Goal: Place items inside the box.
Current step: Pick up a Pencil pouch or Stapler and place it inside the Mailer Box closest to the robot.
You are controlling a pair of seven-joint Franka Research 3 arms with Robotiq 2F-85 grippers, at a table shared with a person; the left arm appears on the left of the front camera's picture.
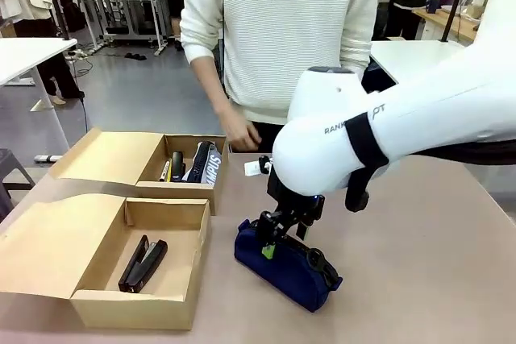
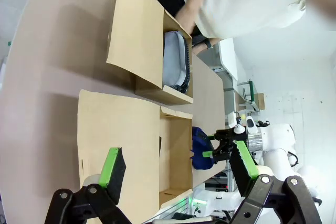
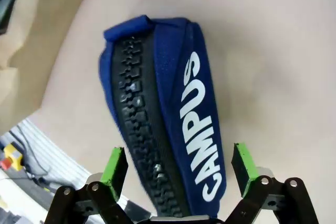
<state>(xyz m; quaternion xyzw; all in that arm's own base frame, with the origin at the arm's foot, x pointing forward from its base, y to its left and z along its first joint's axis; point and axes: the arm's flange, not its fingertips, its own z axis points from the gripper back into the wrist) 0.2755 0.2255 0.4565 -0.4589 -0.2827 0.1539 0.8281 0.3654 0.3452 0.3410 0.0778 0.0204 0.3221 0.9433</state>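
Observation:
A navy-blue zip pencil pouch (image 1: 290,270) printed CAMPUS (image 3: 202,129) lies on the table right of the box. My right gripper (image 1: 270,241) is down over its far end, open, with a green pad on either side of the pouch (image 3: 178,162) and a gap to each. The box (image 1: 133,308) sits front left with its curved flap lid (image 1: 60,235) laid open, and one black stapler (image 1: 143,263) lies inside. My left gripper (image 2: 178,163) hangs open high off to the side of the box (image 2: 176,129), holding nothing.
Behind stands a smaller brown box (image 1: 189,189) holding a grey pouch (image 1: 205,163) and a black stapler (image 1: 177,165). A person in a white sweater stands at the far edge, one hand (image 1: 242,134) beside that box. The table's right end is bare.

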